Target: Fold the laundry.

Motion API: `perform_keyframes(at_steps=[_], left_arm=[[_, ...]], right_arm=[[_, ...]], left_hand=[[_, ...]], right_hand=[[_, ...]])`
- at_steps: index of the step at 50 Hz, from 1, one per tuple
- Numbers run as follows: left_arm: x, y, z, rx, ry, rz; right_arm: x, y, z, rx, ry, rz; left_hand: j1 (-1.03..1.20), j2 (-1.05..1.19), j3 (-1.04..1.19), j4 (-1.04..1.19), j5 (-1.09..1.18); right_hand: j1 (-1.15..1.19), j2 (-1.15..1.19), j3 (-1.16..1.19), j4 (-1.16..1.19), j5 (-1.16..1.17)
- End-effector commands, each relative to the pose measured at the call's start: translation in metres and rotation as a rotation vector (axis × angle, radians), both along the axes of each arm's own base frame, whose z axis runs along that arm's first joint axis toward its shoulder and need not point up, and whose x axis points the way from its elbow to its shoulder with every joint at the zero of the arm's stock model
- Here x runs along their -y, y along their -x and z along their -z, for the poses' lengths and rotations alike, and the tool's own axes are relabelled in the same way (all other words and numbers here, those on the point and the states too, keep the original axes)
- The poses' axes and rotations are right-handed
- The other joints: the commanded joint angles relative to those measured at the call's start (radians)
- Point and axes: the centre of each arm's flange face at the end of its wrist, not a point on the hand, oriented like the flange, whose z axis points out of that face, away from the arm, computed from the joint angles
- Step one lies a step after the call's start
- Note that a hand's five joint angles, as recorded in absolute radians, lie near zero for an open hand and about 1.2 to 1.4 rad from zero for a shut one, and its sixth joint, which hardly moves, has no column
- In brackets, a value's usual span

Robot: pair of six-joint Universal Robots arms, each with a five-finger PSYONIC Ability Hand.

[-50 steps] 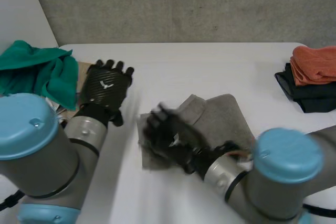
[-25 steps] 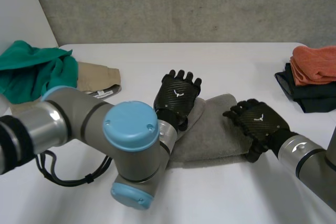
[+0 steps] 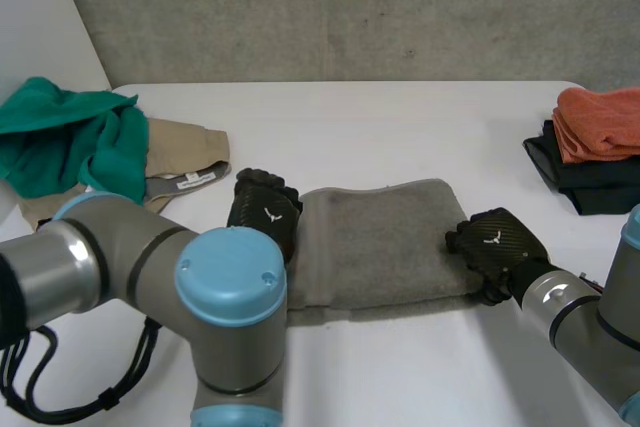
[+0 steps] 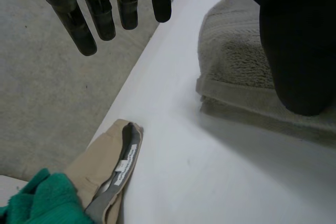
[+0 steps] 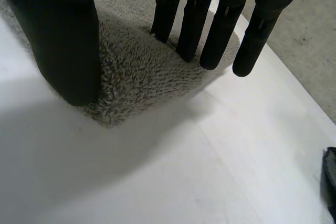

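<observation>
Head view: grey towel [image 3: 375, 242] lies crosswise, straight-fingered left hand [image 3: 262, 215] and right hand [image 3: 495, 245] on ends.

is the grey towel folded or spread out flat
Folded: the grey towel shows stacked layers along its edge in the left wrist view.

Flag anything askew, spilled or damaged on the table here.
Nothing spilled or damaged. The grey towel lies flat between the left hand and right hand, though its near edge shows a lower layer sticking out, so the fold is slightly uneven. The green cloth is a loose heap, not yet folded.
</observation>
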Motion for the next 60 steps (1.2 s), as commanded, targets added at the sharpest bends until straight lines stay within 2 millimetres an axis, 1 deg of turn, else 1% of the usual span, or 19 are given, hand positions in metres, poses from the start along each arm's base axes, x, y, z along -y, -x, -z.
perform_keyframes(at_steps=[1,6,14,17,20,22,25,28,32,34,35,36,38,39,42,43,49,55,60], left_arm=[[-0.018,-0.003,-0.016,-0.007,-0.005,0.03],[-0.023,-0.006,-0.035,-0.058,0.01,0.032],[-0.025,-0.015,-0.064,-0.18,0.03,0.018],[-0.019,-0.024,-0.071,-0.213,0.035,-0.009],[-0.011,-0.033,-0.074,-0.231,0.036,-0.043],[-0.009,-0.038,-0.072,-0.236,0.029,-0.06],[-0.009,-0.041,-0.07,-0.238,0.022,-0.065],[-0.01,-0.043,-0.067,-0.231,0.015,-0.067],[-0.002,-0.048,-0.066,-0.236,0.019,-0.091],[0.003,-0.048,-0.067,-0.252,0.017,-0.091],[0.004,-0.047,-0.068,-0.26,0.018,-0.084],[0.005,-0.046,-0.069,-0.268,0.017,-0.074],[0.007,-0.041,-0.073,-0.297,0.02,-0.039],[0.007,-0.038,-0.075,-0.309,0.023,-0.022],[0.01,-0.026,-0.083,-0.371,0.029,0.048],[0.011,-0.023,-0.085,-0.389,0.029,0.064],[0.017,0.008,-0.08,-0.545,-0.063,0.204],[0.01,0.034,-0.047,-0.525,-0.176,0.226],[0.007,0.022,-0.005,-0.358,-0.289,0.047]], right_arm=[[0.002,0.003,0.0,-0.017,0.006,0.017],[0.005,0.007,-0.002,-0.041,0.028,0.038],[0.009,0.004,-0.025,-0.268,0.245,0.0],[0.001,-0.019,-0.036,-0.284,0.339,-0.089],[-0.034,-0.072,-0.05,-0.225,0.485,-0.291],[-0.049,-0.09,-0.053,-0.186,0.531,-0.37],[-0.079,-0.118,-0.037,-0.14,0.553,-0.539],[-0.105,-0.133,-0.015,-0.12,0.537,-0.687],[-0.115,-0.139,-0.006,-0.111,0.51,-0.724],[-0.113,-0.139,-0.007,-0.105,0.498,-0.704],[-0.113,-0.138,-0.006,-0.089,0.469,-0.682],[-0.113,-0.137,-0.006,-0.075,0.449,-0.67],[-0.108,-0.135,-0.014,-0.025,0.416,-0.627],[-0.097,-0.129,-0.034,0.06,0.391,-0.558],[-0.071,-0.11,-0.069,0.231,0.326,-0.419],[-0.055,-0.095,-0.084,0.339,0.256,-0.326],[-0.019,-0.063,-0.095,0.55,-0.051,-0.097],[0.002,-0.06,-0.068,0.468,-0.248,-0.004],[0.01,-0.066,-0.035,0.352,-0.361,-0.005]], left_hand=[[0.036,0.006,0.012,0.009,0.006],[0.033,0.003,0.009,0.006,0.003],[0.024,-0.006,0.0,-0.002,-0.005],[0.018,-0.011,-0.006,-0.008,-0.011],[0.018,-0.011,-0.006,-0.008,-0.011],[0.012,-0.017,-0.012,-0.014,-0.017],[0.01,-0.02,-0.014,-0.017,-0.02],[0.007,-0.023,-0.017,-0.02,-0.023],[0.007,-0.023,-0.017,-0.02,-0.023],[0.007,-0.023,-0.017,-0.02,-0.023],[0.007,-0.023,-0.017,-0.02,-0.023],[0.007,-0.023,-0.017,-0.02,-0.023],[0.01,-0.02,-0.014,-0.017,-0.02],[0.01,-0.02,-0.014,-0.017,-0.02],[0.01,-0.02,-0.014,-0.017,-0.02],[0.01,-0.02,-0.014,-0.017,-0.02],[0.036,0.006,0.012,0.009,0.006],[0.045,0.015,0.021,0.018,0.015],[0.059,0.03,0.035,0.033,0.03]], right_hand=[[0.15,0.137,0.141,0.142,0.141],[0.765,0.751,0.755,0.757,0.756],[0.766,0.752,0.757,0.758,0.757],[0.766,0.752,0.757,0.758,0.757],[0.766,0.752,0.757,0.758,0.757],[0.766,0.752,0.757,0.758,0.757],[0.766,0.752,0.757,0.758,0.757],[0.766,0.752,0.757,0.758,0.757],[0.766,0.752,0.757,0.758,0.757],[0.353,0.339,0.343,0.345,0.344],[-0.307,-0.32,-0.316,-0.315,-0.316],[-0.456,-0.469,-0.465,-0.464,-0.465],[-0.456,-0.469,-0.465,-0.464,-0.465],[-0.456,-0.469,-0.465,-0.464,-0.465],[-0.456,-0.469,-0.465,-0.464,-0.465],[-0.456,-0.469,-0.465,-0.464,-0.465],[-0.456,-0.469,-0.465,-0.464,-0.465],[-0.456,-0.469,-0.465,-0.464,-0.465],[-0.456,-0.469,-0.465,-0.464,-0.465]])
